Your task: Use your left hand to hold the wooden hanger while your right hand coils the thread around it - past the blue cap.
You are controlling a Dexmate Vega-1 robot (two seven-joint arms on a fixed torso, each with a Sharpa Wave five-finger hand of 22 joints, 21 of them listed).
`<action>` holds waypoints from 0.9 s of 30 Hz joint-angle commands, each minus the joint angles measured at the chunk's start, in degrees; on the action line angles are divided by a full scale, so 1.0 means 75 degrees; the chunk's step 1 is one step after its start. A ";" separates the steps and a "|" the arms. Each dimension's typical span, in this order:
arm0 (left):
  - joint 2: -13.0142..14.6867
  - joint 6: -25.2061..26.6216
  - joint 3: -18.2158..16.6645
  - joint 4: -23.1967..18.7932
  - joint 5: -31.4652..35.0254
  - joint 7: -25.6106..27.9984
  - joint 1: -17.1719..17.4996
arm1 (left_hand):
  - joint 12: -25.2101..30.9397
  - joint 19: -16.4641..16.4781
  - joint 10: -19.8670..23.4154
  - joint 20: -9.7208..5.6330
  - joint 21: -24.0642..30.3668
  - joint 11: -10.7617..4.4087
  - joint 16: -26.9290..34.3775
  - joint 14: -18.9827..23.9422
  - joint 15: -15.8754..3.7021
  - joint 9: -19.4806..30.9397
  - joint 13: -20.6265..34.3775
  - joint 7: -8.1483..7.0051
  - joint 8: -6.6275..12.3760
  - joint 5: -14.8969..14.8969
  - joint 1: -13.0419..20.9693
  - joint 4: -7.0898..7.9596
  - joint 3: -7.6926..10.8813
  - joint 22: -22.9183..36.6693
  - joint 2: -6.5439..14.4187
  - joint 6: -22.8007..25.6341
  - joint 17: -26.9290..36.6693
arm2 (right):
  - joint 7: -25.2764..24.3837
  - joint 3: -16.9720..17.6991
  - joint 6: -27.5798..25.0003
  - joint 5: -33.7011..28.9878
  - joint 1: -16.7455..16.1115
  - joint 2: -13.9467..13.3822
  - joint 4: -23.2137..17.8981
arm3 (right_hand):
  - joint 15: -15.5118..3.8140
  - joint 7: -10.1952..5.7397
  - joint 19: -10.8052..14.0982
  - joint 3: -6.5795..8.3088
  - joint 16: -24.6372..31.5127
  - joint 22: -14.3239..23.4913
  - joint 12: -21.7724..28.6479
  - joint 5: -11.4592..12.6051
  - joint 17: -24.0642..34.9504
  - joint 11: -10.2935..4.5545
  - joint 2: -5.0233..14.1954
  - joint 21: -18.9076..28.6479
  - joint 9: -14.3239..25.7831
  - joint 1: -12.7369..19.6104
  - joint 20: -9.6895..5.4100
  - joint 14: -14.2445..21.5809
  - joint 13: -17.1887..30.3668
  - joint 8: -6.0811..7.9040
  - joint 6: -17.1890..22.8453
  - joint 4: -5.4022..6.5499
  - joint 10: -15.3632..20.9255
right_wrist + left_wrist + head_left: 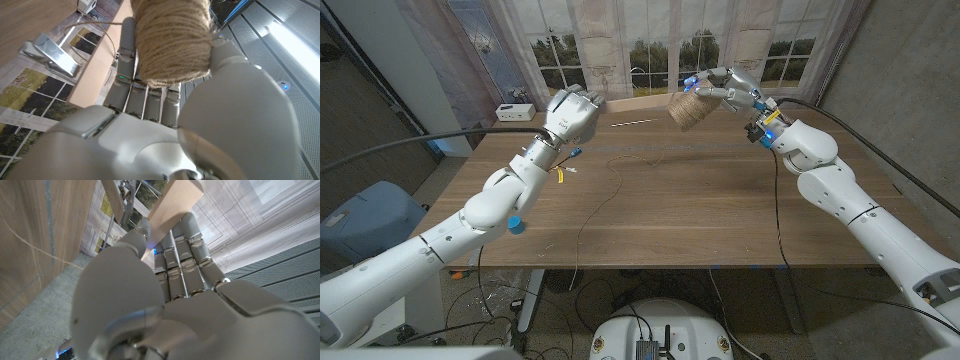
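Observation:
My left hand (570,115) is raised over the table's far left and grips one end of the wooden hanger (632,100). The left wrist view shows its fingers (182,255) wrapped around the pale wood bar (175,202). My right hand (728,88) is lifted at the far right end of the hanger and holds a spool of brown twine (688,110). The spool (172,42) sits between its thumb and fingers, close to the bar (92,72) and a metal clip (50,50). Loose thread (618,178) trails over the table. A blue cap (516,226) lies by my left forearm.
The wooden table (720,220) carries the slack thread down toward its front edge. A thin metal piece (634,122) shows just below the hanger. A small white box (515,112) sits on the table's back left corner, under curtained windows. A black cable (778,215) runs across the table's right part.

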 commanded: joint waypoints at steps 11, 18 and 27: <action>0.0061 -0.0114 -0.0109 -0.0022 -0.0086 -0.0007 0.0158 | 0.0024 0.0017 0.1207 -0.0793 0.0036 -0.1125 0.0009 0.1667 -0.2126 0.1549 0.0039 -0.0803 0.0009 0.0120 -0.0119 0.0133 0.0507 0.0019 0.0259 0.0873 0.1528 | -0.0147 -0.0740 -0.0110 -0.1059 0.1825 0.0800 0.1349 | -0.2660 -0.0171 -0.0815 0.0060 -0.0057 0.0000 0.0037 -0.0010 0.0216 -0.0189 0.2532 0.0117 0.0029 0.2315 -0.1152 0.1975 0.0122 -0.0009 0.0017 0.0073 -0.0046; 0.0053 -0.0217 -0.0096 0.0019 -0.0155 -0.0052 0.0113 | -0.0002 0.0015 0.1206 -0.0790 0.0041 -0.1126 0.0001 0.1677 -0.2127 0.1549 0.0031 -0.0802 -0.0007 0.0120 -0.0118 0.0132 0.0506 0.0019 0.0257 0.0882 0.1532 | -0.0292 -0.0849 -0.0227 -0.1347 0.2206 0.0891 0.1691 | -0.2660 -0.0186 -0.0898 0.0059 -0.0060 -0.0003 0.0029 -0.0003 0.0269 -0.0198 0.2531 0.0161 0.0032 0.2282 -0.1147 0.1971 0.0134 -0.0001 0.0030 0.0087 -0.0045; 0.0075 -0.0315 -0.0095 0.0035 -0.0218 -0.0103 0.0098 | -0.0010 0.0011 0.1215 -0.0785 0.0044 -0.1126 -0.0014 0.1674 -0.2125 0.1557 0.0049 -0.0805 -0.0022 0.0122 -0.0122 0.0136 0.0507 0.0019 0.0260 0.0887 0.1538 | -0.1211 -0.0757 -0.0156 -0.1868 0.2388 0.1078 0.1905 | -0.2661 -0.0206 -0.0964 0.0061 -0.0060 -0.0011 0.0022 0.0004 0.0335 -0.0267 0.2520 0.0225 0.0035 0.2259 -0.1135 0.1972 0.0148 0.0007 0.0043 0.0086 -0.0034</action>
